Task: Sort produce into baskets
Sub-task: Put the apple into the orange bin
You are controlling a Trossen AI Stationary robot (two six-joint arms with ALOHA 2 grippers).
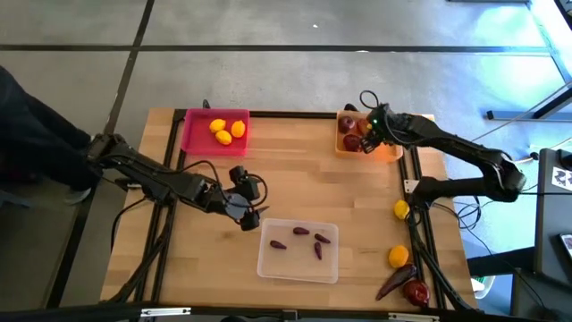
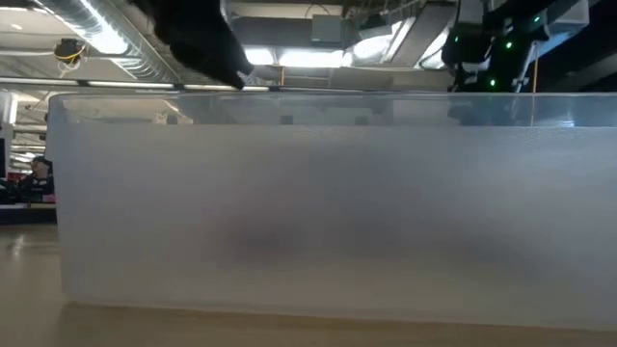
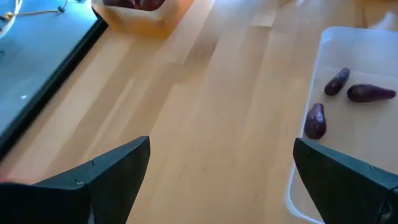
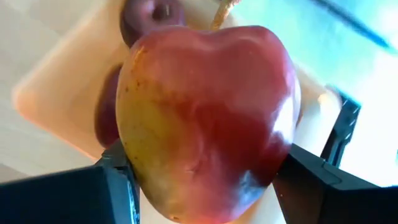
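A red-and-yellow round fruit [image 4: 205,118] sits between the fingers of my right gripper [image 1: 368,134], above the orange basket [image 1: 342,143] at the far right, which holds dark red fruits [image 4: 152,15]. My left gripper [image 1: 243,215] hangs open over bare table, just off the left far corner of the clear basket [image 1: 268,264], where several dark purple pods [image 3: 348,93] lie. The pink basket [image 1: 192,134] at the far left holds yellow fruits [image 1: 225,131]. On the table at the right lie two yellow fruits [image 1: 401,210], a long dark pod [image 1: 393,282] and a red fruit [image 1: 416,291]. My right gripper pinches the fruit by two opposite sides [image 4: 134,168] between its two fingers [image 4: 112,186], low on its rounded body. The fingers slant down from the table's right side. The fruit hangs clear above the orange basket [image 4: 50,93], its stem end pointing away from the wrist.
In the low view the clear basket's near wall [image 2: 308,222] fills most of the picture. A black frame rail [image 1: 413,241] runs along the table's right side, next to the loose produce. Bare wood lies between the baskets.
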